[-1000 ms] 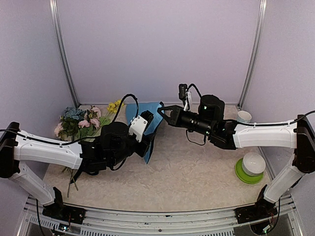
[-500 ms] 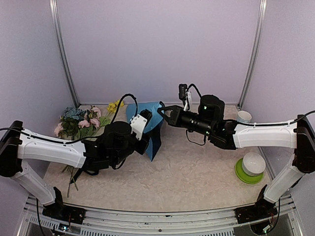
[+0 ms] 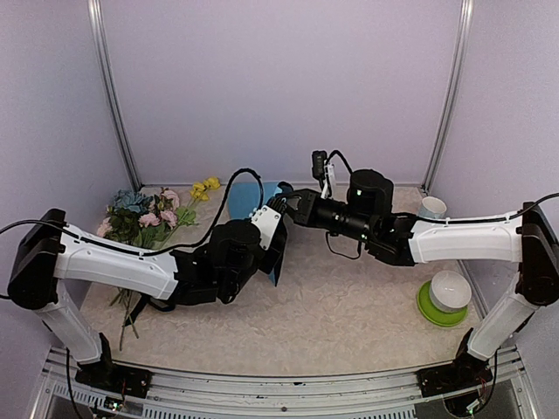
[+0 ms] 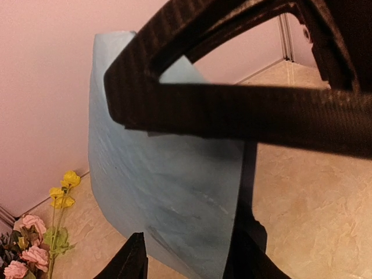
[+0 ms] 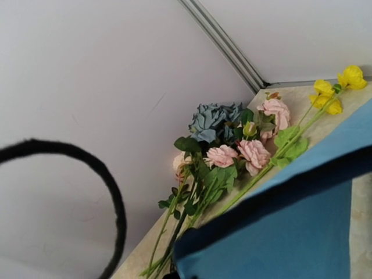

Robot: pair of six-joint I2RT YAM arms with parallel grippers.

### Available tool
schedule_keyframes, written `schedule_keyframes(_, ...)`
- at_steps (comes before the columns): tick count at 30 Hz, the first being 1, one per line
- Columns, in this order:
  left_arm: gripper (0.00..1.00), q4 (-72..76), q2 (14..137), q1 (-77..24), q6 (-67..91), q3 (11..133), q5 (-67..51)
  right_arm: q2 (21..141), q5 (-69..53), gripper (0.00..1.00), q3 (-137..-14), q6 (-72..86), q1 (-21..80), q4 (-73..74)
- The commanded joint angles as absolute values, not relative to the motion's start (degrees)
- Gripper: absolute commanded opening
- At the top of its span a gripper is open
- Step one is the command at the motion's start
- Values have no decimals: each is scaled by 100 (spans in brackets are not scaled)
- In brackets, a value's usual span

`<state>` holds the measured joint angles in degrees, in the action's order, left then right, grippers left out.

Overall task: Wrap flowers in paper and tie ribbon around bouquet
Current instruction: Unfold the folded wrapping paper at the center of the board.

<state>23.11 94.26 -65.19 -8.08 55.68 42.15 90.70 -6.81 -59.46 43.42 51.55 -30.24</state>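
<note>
Curving upright, light blue paper (image 4: 168,192), darker reverse

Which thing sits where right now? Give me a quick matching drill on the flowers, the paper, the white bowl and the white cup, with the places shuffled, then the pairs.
Things
1. flowers
2. paper
3. white bowl
4. white cup

Places
A. on the green plate, near right
B. standing upright in the middle
C. lying at the far left
D. alone in the far right corner

Pairs: 1-C, 2-B, 3-A, 4-D
</note>
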Motion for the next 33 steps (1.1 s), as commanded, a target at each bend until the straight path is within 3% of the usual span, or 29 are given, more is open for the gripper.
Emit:
schedule_keyframes(1, 49, 2459, 9545, -6572, -965, 5689, 4847, 9100, -679, 0, -6109, 4384, 5215, -3162)
schedule_keyframes(4, 42, 2442, 9516, -6574, -914, 5649, 5013, 9073, -660, 0, -6109, 4361, 5217, -3151)
schedule_keyframes(6, 32, 2408, 9497, -6574, -857, 5651, 5099, 9062, -651, 0, -6098, 4344, 5212, -3131)
schedule_keyframes(10, 0, 2366, 9403, -6573, -793, 5595, 5088, 8975, -621, 0, -5985, 4321, 5208, -2972)
schedule_keyframes(11, 0, 2324, 9344, -6573, -766, 5567, 5009, 8906, -541, 1, -5928, 4291, 5209, -2851)
schedule_keyframes(13, 0, 2277, 9180, -6562, -711, 5471, 4749, 8675, -336, 27, -5729, 4196, 5161, -2557)
schedule_keyframes(16, 0, 2206, 8858, -6529, -636, 5255, 4226, 8124, -47, 55, -5275, 4136, 4956, -2159)
schedule_keyframes(19, 0, 1971, 8516, -6391, -306, 5094, 3683, 7533, -122, 71, -4808, 4047, 4583, -1784)
schedule_keyframes(26, 0, 1658, 8056, -6048, 416, 4923, 2707, 7240, -2403, 78, -4777, 3165, 3549, -577)
schedule_keyframes(29, 0, 1393, 8141, -6090, 299, 5096, 2654, 7506, -3578, 74, -4922, 2988, 3429, -470)
schedule_keyframes(33, 0, 1137, 8341, -6174, 271, 5331, 2760, 7588, -4650, 70, -4698, 3552, 3428, -1383)
